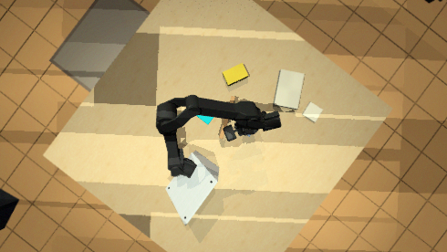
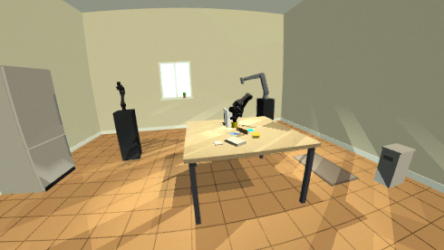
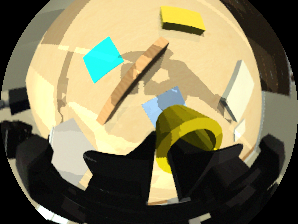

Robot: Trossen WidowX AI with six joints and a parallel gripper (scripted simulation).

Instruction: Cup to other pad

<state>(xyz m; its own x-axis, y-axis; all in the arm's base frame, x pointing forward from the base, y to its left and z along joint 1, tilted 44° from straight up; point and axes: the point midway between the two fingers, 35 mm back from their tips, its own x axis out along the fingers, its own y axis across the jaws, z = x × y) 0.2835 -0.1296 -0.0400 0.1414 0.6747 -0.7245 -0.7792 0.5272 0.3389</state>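
Note:
The yellow cup is held off the table, roughly above the blue pad. My gripper is shut on the cup's wall, with one finger inside the mouth and one outside. In the wrist view the cup's mouth faces the camera; no marbles can be made out. The cyan pad lies flat on the far side of a wooden barrier. The arm hides the cup in the top view.
The barrier stands on the table between the two pads. A yellow block, a white box and a small white square lie around. A tall white panel stands near the arm's base.

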